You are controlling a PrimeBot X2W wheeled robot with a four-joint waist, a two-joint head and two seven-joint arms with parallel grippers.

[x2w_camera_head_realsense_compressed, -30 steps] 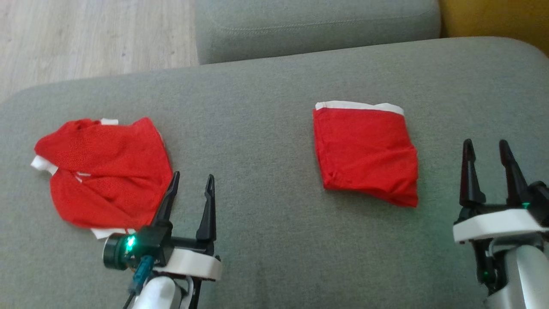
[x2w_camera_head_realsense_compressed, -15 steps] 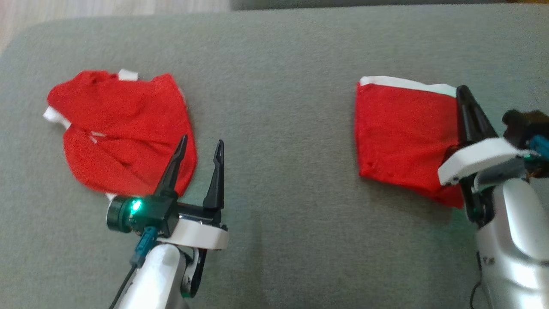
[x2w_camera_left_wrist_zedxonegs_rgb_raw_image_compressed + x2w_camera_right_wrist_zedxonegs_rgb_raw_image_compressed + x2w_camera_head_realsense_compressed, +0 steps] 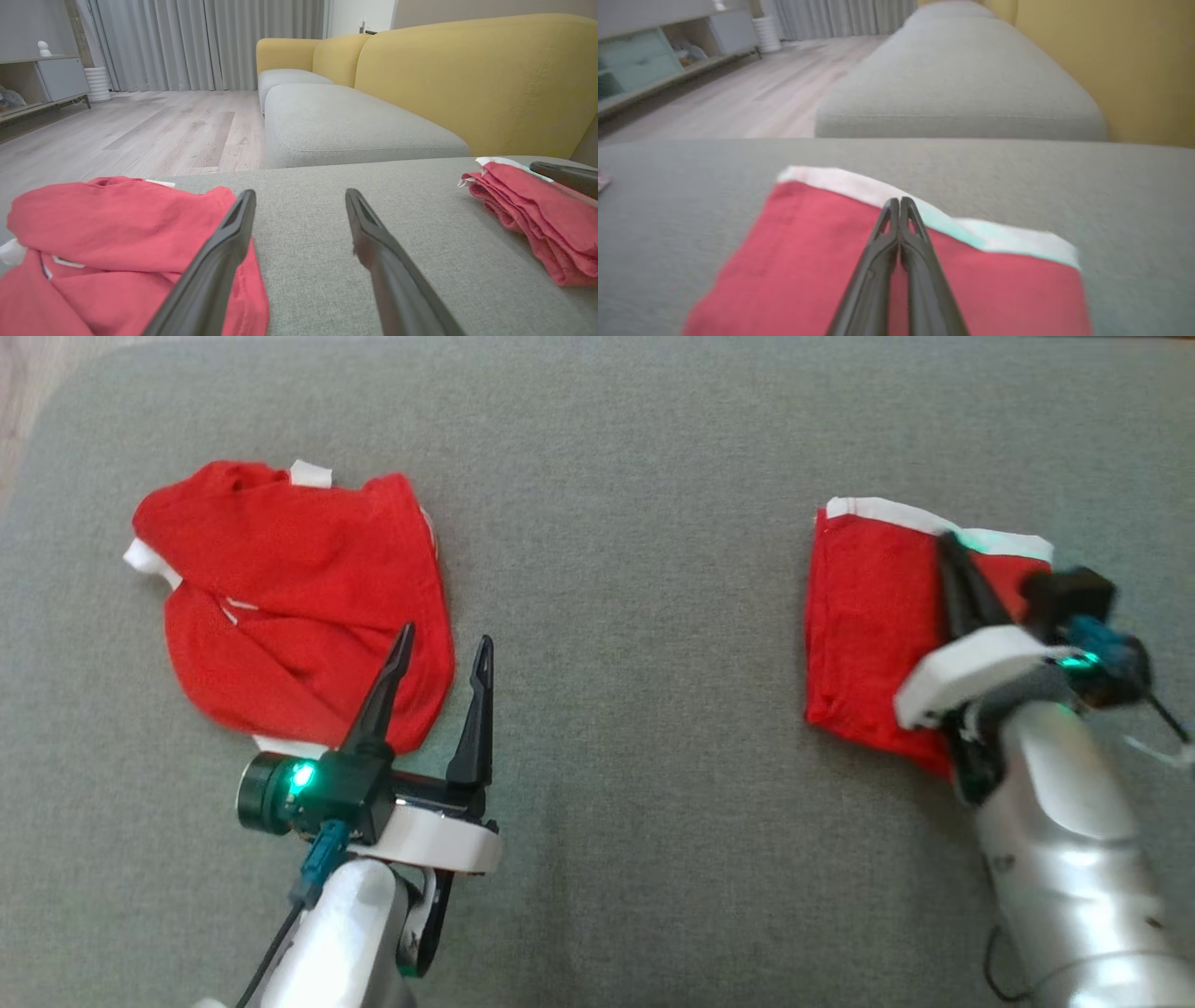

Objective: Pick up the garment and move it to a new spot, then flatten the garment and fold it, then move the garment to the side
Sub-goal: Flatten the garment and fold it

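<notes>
Cushion of grey fabric (image 3: 635, 523) bearing a folded red cloth garment with white band (image 3: 868, 616), right. Right gripper (image 3: 950, 543) lies over it, fingers pinched together, no cloth visibly caught. Left gripper (image 3: 446, 637) gapes empty by a crumpled red garment (image 3: 289, 579). Closed tips sliding may rumple the fold.

Seat cushion (image 3: 635, 616): two garments are laid on it, well apart. The crumpled garment (image 3: 289, 597) is placed at the left, the folded garment (image 3: 868, 616) at the right. The left claw (image 3: 445, 639) is positioned at the crumpled garment's near right corner. The right claw (image 3: 950, 543) is located over the folded garment, tips near its far edge. A second cushion (image 3: 345, 126) is set behind, with the backrest (image 3: 467, 74) at its right and the floor (image 3: 140, 135) at its left.
</notes>
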